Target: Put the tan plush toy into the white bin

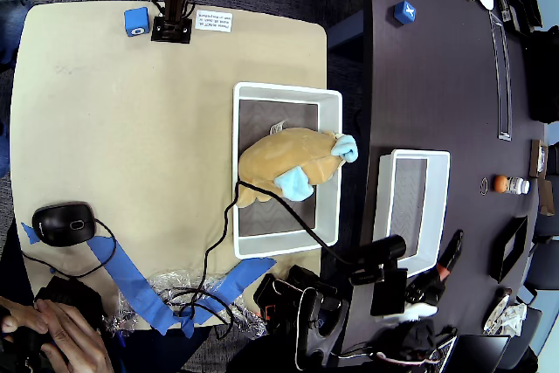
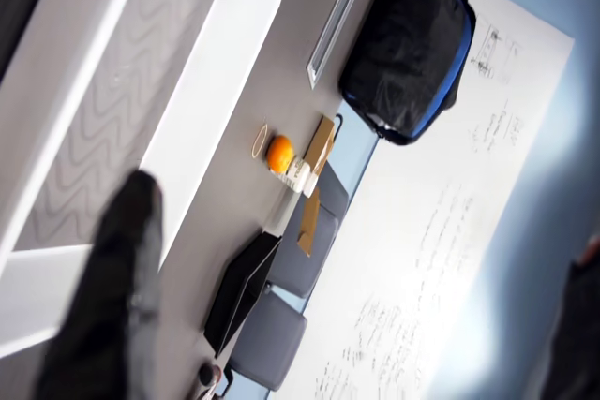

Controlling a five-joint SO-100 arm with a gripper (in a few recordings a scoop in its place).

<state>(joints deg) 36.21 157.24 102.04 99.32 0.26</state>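
Plush fabric fills the middle of the overhead view: the tan plush toy (image 1: 284, 159) lies inside the white bin (image 1: 330, 155) on the tan tabletop (image 1: 113, 128), its body rounded, its light blue limbs (image 1: 295, 184) toward the bin's right wall. Black cable (image 1: 218, 242) crosses the bin's lower left rim. At the bottom edge the dark arm (image 1: 371, 259) is folded low between this bin and a narrower white bin (image 1: 441, 207) on the dark table, the tool itself hard to pick out there.

Wrist view, tilted: one blurred black finger (image 2: 108, 297) at lower left, over a white bin with a grey wavy floor (image 2: 141, 91). Its partner is only a dark blur at the right edge; the tool (image 2: 337, 325) is spread wide, holding nothing.
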